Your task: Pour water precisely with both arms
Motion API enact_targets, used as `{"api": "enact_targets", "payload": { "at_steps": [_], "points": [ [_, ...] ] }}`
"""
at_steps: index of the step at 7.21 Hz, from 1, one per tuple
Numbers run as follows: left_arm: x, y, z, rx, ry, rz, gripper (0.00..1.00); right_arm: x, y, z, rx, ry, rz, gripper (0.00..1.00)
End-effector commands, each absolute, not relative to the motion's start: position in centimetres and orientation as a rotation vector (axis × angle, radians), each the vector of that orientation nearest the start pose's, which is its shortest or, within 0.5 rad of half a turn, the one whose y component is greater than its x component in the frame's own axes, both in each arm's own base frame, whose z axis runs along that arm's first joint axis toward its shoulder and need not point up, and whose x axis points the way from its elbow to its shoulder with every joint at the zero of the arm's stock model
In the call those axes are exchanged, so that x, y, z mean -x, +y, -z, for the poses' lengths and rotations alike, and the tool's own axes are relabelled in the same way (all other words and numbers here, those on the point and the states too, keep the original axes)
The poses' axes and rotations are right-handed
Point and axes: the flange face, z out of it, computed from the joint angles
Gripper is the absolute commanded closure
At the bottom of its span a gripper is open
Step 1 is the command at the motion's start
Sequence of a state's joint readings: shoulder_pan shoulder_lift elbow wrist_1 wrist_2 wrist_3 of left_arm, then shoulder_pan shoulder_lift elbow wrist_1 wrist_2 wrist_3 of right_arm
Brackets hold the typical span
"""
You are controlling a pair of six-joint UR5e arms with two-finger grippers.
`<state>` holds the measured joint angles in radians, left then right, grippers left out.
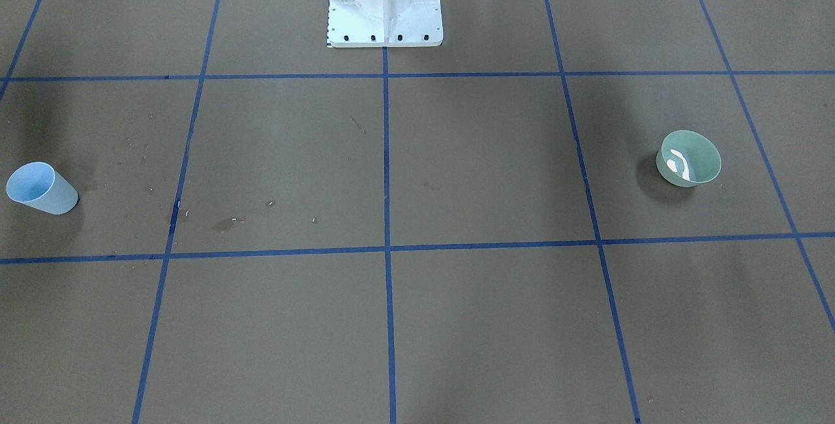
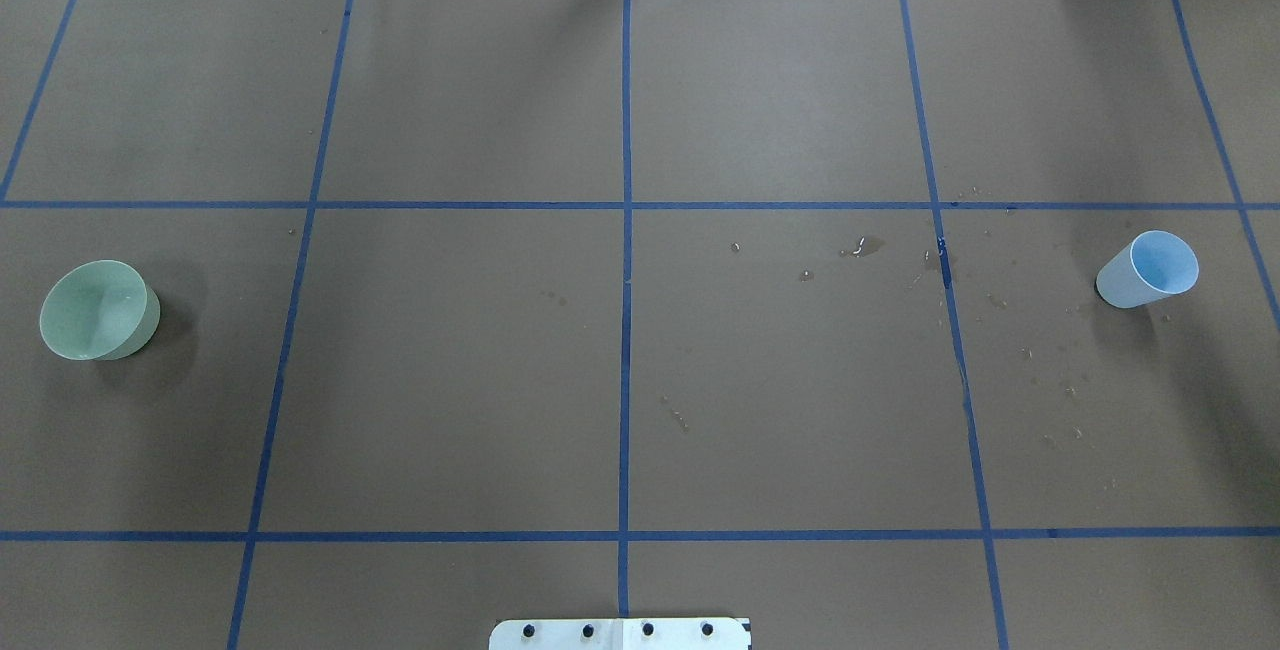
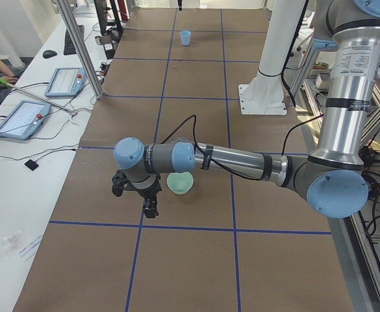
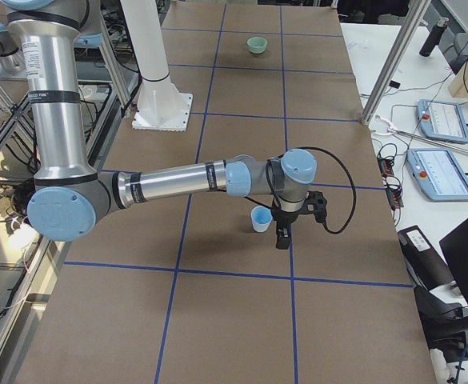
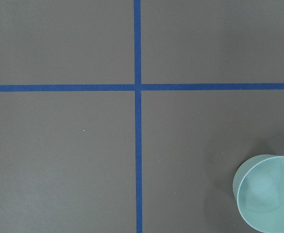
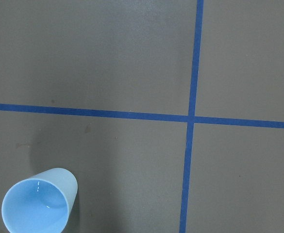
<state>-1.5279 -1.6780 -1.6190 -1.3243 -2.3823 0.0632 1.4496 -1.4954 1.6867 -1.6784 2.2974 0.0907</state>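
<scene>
A green bowl (image 1: 690,158) (image 2: 98,310) (image 3: 180,183) (image 5: 268,199) stands on the brown paper and holds the water (image 1: 678,163), seen as a whitish glint. A light blue cup (image 1: 40,188) (image 2: 1150,268) (image 4: 261,218) (image 6: 37,204) stands upright at the opposite end. My left gripper (image 3: 149,209) hangs over the table just beside the bowl. My right gripper (image 4: 282,238) hangs close beside the cup. Both arms show only in the side views, so I cannot tell whether either gripper is open or shut. The wrist views show no fingers.
The white pedestal (image 1: 385,19) (image 2: 620,633) is bolted at the table's middle. Blue tape lines grid the paper, and small wet stains (image 2: 870,247) dot it near the cup. Operator desks with tablets (image 3: 24,117) (image 4: 442,120) and aluminium posts (image 3: 79,52) border the table.
</scene>
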Motion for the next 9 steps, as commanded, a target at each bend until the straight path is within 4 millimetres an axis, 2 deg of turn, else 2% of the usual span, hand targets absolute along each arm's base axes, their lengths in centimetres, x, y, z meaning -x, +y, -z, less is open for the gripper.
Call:
{"api": "enact_targets", "payload": {
  "at_steps": [1, 9],
  "points": [
    [3.83, -53.0, -59.62, 0.055, 0.812, -0.076, 0.01, -0.34, -52.68, -57.81, -0.001, -0.731, 0.058, 0.01],
    [3.82, -53.4, -58.79, -0.004, 0.812, -0.104, 0.01, -0.16, -52.72, -57.62, 0.0, -0.756, 0.059, 0.01]
  ]
}}
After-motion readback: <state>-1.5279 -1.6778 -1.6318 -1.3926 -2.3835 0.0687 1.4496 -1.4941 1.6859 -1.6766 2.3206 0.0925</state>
